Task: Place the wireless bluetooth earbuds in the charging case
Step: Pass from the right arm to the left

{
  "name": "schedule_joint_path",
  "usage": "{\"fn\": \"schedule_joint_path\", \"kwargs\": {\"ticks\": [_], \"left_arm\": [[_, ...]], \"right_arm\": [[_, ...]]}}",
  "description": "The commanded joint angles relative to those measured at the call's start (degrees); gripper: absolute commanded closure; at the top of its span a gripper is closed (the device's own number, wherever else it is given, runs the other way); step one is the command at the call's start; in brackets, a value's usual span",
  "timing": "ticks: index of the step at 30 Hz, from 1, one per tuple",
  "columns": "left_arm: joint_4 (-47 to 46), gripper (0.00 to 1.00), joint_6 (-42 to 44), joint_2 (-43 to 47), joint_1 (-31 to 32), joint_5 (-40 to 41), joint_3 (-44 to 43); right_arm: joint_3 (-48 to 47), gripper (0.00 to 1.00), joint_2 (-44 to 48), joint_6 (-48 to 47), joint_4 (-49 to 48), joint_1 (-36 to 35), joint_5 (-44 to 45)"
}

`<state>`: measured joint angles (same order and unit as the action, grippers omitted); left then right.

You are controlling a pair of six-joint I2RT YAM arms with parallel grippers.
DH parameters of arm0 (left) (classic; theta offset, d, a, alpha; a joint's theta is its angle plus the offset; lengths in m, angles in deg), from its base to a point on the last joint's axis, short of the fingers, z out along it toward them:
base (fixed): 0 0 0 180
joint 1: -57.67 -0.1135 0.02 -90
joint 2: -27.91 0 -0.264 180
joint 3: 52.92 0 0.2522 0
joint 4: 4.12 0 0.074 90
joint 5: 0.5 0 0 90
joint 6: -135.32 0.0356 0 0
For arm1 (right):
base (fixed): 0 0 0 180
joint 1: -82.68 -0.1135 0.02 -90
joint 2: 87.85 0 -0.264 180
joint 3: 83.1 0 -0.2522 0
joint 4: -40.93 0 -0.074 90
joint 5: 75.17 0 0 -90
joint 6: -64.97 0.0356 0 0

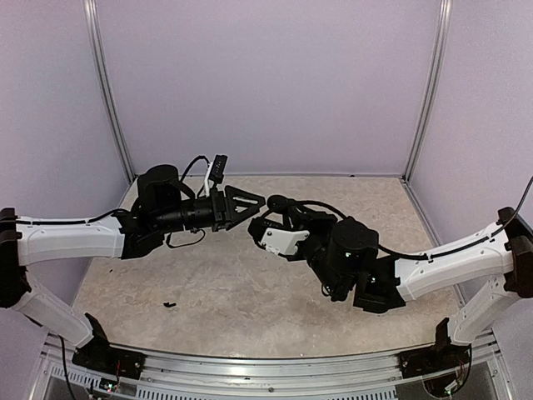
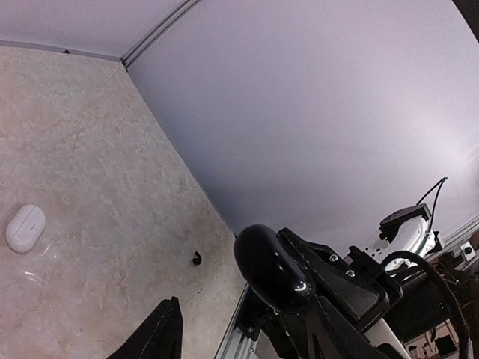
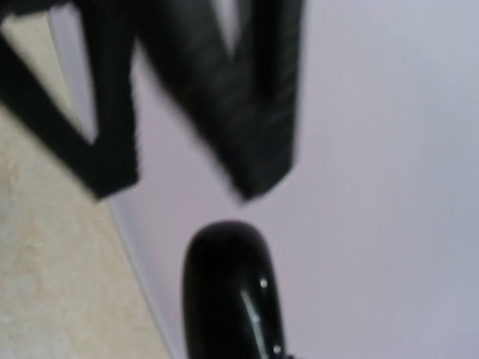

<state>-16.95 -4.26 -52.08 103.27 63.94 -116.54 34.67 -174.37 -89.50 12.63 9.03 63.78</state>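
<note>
Black charging case was shut, held up in my right claw (long axis pointing roughly away). Neither claw's gap could I tell.

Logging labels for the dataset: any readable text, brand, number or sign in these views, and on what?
No readable text in any view.
Case: plain black, no marking visible.
Right wrist view: too blurred to read anything.
</note>
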Motion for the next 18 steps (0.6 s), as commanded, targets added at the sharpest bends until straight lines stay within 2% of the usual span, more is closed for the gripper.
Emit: {"fn": "schedule_joint_path", "kwargs": {"ticks": [1, 7, 18], "left_arm": [[-2.1, 0.43, -3.3, -2.2, -0.3, -3.6, -2.2], [-6.1, 0.45, -7.1, -4.9, 0.0, -7.1, -3.2], [-9.2, 0.45, -8.6, -4.2, 0.6, -8.3, -3.2]], "right_arm": [[2.1, 1.0, -0.3, -7.6, -9.4, -1.1, 0.8], [2.9, 1.0, -1.6, -12.1, -13.2, -1.2, 1.1], [3.0, 1.0, -1.8, -12.7, -12.1, -1.3, 0.9]]}}
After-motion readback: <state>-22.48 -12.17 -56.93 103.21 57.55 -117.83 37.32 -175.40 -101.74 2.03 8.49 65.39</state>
